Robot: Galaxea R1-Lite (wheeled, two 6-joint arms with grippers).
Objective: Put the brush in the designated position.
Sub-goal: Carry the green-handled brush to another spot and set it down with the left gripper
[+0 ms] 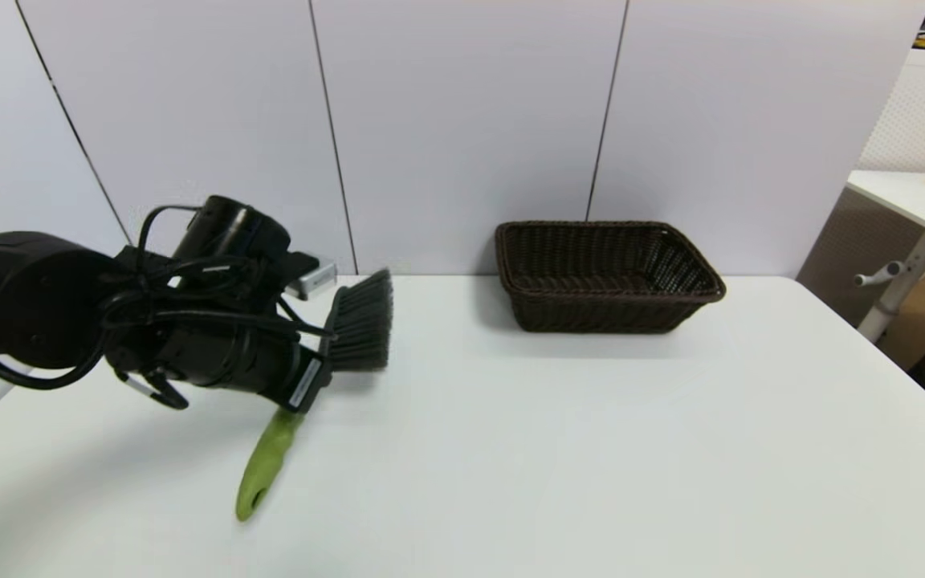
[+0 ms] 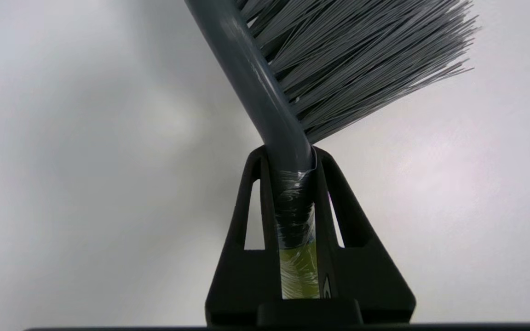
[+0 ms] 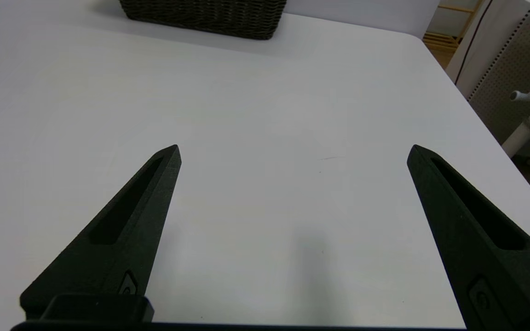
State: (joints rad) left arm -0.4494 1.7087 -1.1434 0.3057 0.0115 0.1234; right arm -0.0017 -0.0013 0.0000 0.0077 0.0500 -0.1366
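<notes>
Brush (image 1: 354, 329) with a curved olive-green handle, dark grey neck and long black-grey bristles sat in the left gripper (image 2: 292, 184), jaws clamped on its neck, over the left side of the white bench (image 1: 551, 449). A dark brown woven basket (image 1: 603, 277) stood well apart at the back. The right gripper (image 3: 292, 151) hovered over bare bench, jaws wide.
</notes>
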